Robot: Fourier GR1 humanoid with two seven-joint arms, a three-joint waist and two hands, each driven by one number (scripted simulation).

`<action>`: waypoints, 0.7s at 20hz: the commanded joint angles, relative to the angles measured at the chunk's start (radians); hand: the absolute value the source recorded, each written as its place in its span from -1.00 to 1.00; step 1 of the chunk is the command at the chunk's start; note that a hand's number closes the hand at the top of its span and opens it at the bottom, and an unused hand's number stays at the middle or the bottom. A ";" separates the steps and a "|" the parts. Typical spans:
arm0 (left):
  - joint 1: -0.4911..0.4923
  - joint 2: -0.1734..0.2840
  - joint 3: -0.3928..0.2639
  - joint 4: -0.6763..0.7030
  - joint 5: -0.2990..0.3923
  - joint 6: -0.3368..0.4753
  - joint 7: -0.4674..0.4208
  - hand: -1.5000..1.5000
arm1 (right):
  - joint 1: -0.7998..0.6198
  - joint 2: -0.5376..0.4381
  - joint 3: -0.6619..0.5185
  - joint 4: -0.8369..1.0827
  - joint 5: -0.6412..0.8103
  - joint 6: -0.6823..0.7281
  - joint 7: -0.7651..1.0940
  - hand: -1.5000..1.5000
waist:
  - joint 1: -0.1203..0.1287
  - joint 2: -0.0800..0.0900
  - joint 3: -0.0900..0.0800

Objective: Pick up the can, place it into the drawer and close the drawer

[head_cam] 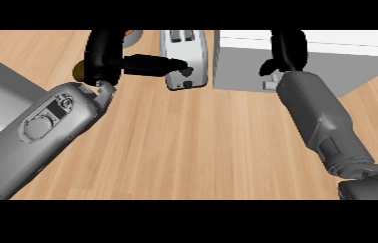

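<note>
The left hand [103, 52] stands just left of the silver appliance [181, 59]. Its fingers are straight and hold nothing, and its thumb reaches across to touch the middle of the appliance's front. The right hand [288, 46] hangs to the appliance's right, over the front of the white-topped grey drawer unit [244, 69]. We cannot tell how that hand is set, or whether the drawer is open or shut.

Only a grey rounded sliver shows of the can [134, 34], if that is the can at all. It sits just left of the appliance's far end, behind the left hand. So little shows that we cannot say which way it points, or whether its long axis is upright or lying down.

We see two risks. The left thumb could push the appliance across the counter [192, 147] if the hand swings right. And a hand closing round a can whose lie we cannot read could tip or roll it.
</note>
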 commanded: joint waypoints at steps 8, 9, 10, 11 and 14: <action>0.074 0.008 0.011 -0.043 -0.016 -0.018 -0.017 -1.00 | -0.122 0.034 -0.144 0.003 -0.180 0.066 -0.180 -1.00 | 0.018 0.012 0.006; 0.078 0.021 0.011 -0.068 -0.024 -0.016 -0.021 -1.00 | -0.096 0.030 -0.172 -0.002 -0.213 0.054 -0.216 -1.00 | 0.026 0.012 0.008; 0.065 0.025 0.041 -0.036 -0.009 -0.032 -0.025 -1.00 | -0.120 0.041 -0.186 -0.001 -0.232 0.085 -0.222 -1.00 | 0.014 0.014 0.006; 0.073 0.017 0.027 -0.070 -0.014 -0.018 -0.008 -1.00 | -0.120 0.049 -0.204 -0.002 -0.252 0.087 -0.227 -1.00 | 0.021 0.009 0.007; 0.142 0.005 0.023 -0.056 -0.024 -0.015 -0.064 -1.00 | -0.119 0.074 -0.259 -0.011 -0.320 0.117 -0.281 -1.00 | 0.013 0.011 0.005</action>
